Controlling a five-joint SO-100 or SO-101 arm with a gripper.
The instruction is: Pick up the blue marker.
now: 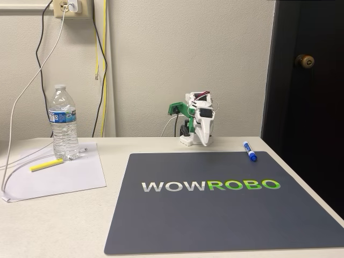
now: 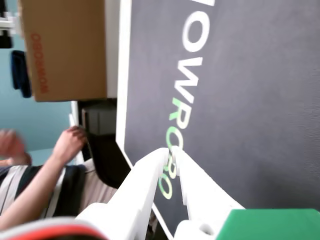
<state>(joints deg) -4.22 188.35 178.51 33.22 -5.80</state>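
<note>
The gripper [image 2: 172,152], jaws nearly closed on nothing, should open, swing toward the blue marker [image 1: 249,151] at four o'clock, and straddle its barrel.

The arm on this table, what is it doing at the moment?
Nothing is being handled yet. The arm sits folded at the back of the table, its jaws nearly closed and empty in the wrist view. The blue marker lies untouched at the mat's far right corner. A person sits nearby.

Matt dark mat [image 1: 215,215], clear plastic bottle [image 1: 63,126]
</note>
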